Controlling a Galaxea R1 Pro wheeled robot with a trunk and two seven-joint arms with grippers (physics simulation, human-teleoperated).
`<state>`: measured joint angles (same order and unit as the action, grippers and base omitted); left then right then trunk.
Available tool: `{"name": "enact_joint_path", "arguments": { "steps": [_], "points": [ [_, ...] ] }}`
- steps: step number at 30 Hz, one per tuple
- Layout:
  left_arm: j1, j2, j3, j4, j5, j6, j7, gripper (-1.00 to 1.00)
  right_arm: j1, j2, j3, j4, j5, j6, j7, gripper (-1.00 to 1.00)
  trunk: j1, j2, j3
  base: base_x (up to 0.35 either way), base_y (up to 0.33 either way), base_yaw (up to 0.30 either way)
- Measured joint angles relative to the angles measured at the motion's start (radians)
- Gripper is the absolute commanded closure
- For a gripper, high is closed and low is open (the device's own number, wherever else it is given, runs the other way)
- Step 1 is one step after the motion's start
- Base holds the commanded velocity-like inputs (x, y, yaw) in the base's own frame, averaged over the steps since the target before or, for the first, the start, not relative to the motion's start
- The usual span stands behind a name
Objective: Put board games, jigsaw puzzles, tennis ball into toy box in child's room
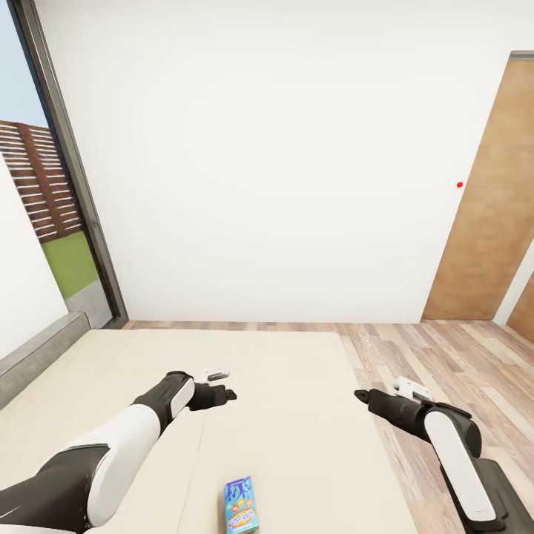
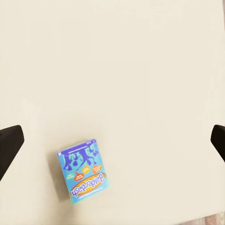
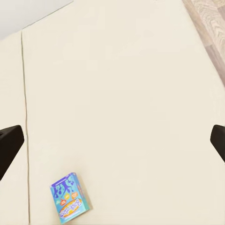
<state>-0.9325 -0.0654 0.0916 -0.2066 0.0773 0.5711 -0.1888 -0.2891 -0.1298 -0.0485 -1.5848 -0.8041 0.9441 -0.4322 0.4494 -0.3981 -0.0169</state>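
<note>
Teal board game (image 1: 241,506) flat on bed (image 1: 297,415) (cream mattress), both grippers spread, empty

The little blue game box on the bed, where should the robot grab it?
Probably across its two long edges, coming straight down from above. The blue game box lies flat on the cream bed, so only its thin sides offer grip. The left pincer is open, hovers nearby, and sees it from above.
</note>
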Motion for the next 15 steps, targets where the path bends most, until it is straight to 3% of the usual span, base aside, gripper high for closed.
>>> {"name": "enact_joint_path", "arguments": {
  "steps": [15],
  "points": [
    [0.002, -0.004, -0.003, 0.013, 0.003, 0.000, 0.001, -1.00, 0.000, 0.002, -0.001, 0.001, -0.001, 0.001, 0.000, -1.00, 0.000, 0.001, -0.014, 0.000, 0.000, 0.000]
  ]
}}
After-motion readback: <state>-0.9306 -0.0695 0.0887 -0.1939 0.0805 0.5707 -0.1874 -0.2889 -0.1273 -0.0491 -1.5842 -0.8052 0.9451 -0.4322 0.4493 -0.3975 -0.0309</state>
